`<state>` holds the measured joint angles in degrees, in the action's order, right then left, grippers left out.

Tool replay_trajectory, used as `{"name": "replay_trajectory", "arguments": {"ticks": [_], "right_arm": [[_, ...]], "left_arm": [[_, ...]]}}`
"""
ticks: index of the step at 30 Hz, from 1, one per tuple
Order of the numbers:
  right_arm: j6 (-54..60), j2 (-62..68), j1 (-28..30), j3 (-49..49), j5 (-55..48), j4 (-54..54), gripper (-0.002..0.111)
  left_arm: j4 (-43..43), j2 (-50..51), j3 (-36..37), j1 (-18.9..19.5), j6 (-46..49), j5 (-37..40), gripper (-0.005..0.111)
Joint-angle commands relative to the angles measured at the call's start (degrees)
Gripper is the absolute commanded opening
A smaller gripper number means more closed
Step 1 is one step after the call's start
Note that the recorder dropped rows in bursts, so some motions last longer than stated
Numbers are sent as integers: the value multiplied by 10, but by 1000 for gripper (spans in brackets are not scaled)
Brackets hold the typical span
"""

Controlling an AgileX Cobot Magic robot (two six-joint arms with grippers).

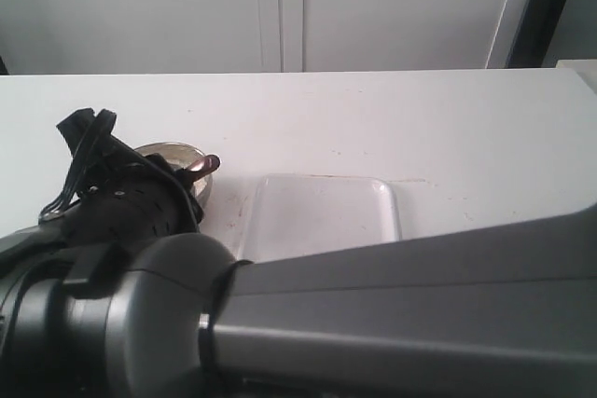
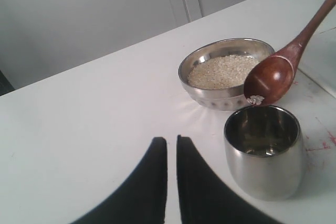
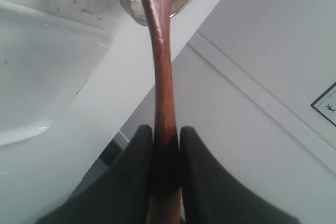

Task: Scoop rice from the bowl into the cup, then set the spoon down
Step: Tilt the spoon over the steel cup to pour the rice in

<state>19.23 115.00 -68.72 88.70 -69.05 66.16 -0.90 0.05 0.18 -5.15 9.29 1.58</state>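
Observation:
The ribbed steel bowl (image 2: pixel 226 72) stands on the white table and holds off-white rice (image 2: pixel 220 71). Just in front of it is the shiny rounded cup (image 2: pixel 264 150); I cannot tell whether there is rice inside. The reddish-brown wooden spoon (image 2: pixel 270 77) hangs tilted over the cup's far rim, a few grains clinging to its tip. My right gripper (image 3: pixel 166 129) is shut on the spoon's thin handle (image 3: pixel 161 66). My left gripper (image 2: pixel 171 140) is slightly open and empty, well above bare table beside the cup. In the exterior view only part of the bowl and the end of the spoon's handle (image 1: pixel 203 167) show.
A clear shallow plastic tray (image 1: pixel 322 212) lies on the table right of the bowl; the right wrist view shows the same tray (image 3: pixel 42 77) beside the spoon. A large grey arm (image 1: pixel 392 314) fills the exterior view's foreground and hides the cup. A white wall stands behind the table.

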Motion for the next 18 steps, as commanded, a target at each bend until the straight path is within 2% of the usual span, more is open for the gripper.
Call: {"name": "replay_trajectory", "arguments": {"ticks": [1,11,15,18], "right_arm": [[-14,-6,1,-2,14,16,0],[46,-6,-9,-2,16,-39,0],[46,-6,-9,-2,-1,-17,0],[50,-6,-9,-2,1,-39,0]], "left_arm": [[4,-1,-2,-2,-1,-3,14],[4,-1,-2,-2,-1,-3,14],[4,-1,-2,-2,-1,-3,14],[4,-1,-2,-2,-1,-3,14]]}}
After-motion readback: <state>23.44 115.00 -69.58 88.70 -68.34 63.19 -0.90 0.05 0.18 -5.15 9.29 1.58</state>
